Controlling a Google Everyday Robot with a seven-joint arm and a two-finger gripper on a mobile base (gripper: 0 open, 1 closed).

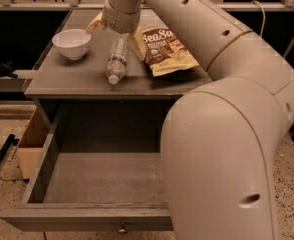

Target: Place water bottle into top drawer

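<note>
The water bottle (116, 60) lies on its side on the grey cabinet top (77, 81), white cap pointing toward the front edge. My gripper (116, 33) hangs just over the bottle's far end. It is open, with one pale yellow finger (95, 23) to the left and the other (137, 40) to the right of the bottle. Below the cabinet top, the top drawer (87, 218) is pulled wide open toward the camera, and nothing lies in the part of it that shows. My arm hides its right side.
A white bowl (72, 43) stands left of the bottle. A brown and yellow snack bag (168, 50) lies to its right. A tan cardboard box (32, 140) sits on the floor left of the drawer. My arm's large links (227, 149) fill the right foreground.
</note>
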